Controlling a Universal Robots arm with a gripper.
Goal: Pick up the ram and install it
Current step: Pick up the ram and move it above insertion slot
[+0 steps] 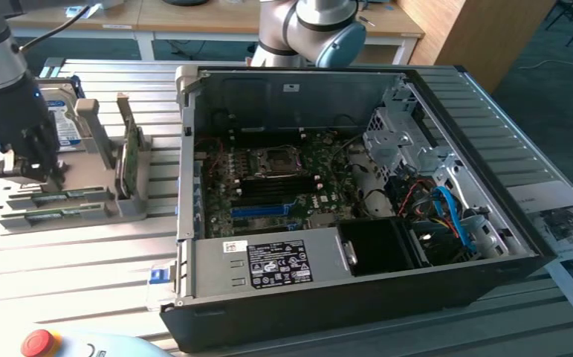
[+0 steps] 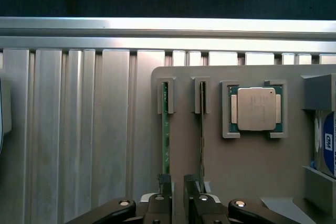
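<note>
Black two-finger metal gripper (image 2: pixel 178 186) sits closest to the wrist lens. Fingers (image 2: pixel 165 183): two, square-tipped, spread with a narrow bare gap, pinching nothing.

Ram count: two sticks.
- Long, narrow green circuit-board ram stick (image 2: pixel 165 129), seen edge-on, standing on its long edge in a slot of the flat matte grey plastic holder (image 2: pixel 247 182).
- Its long axis runs straight away from the fingertips to a small U-shaped clip at the far end.
- One fingertip lines up with its near end; contact cannot be told.
- Darker second ram stick (image 2: pixel 201 135) lies parallel just beside it in its own slot, same heading.

Processor: one square silver chip with a green border (image 2: pixel 254 108), flat in a framed pocket beside the sticks' far ends.

Hard drive: one boxy unit with a blue-white label (image 2: pixel 328 142), at the holder's edge.

Table: one ribbed aluminium surface (image 2: pixel 79 129), long parallel grooves, dull shine.

Exterior view: holder on that view's left, the arm over it. One open black steel computer case (image 1: pixel 366 297) sits to the right, its green motherboard (image 1: pixel 266 186) exposed. One round red button (image 1: pixel 39 342) lies at the near edge.
</note>
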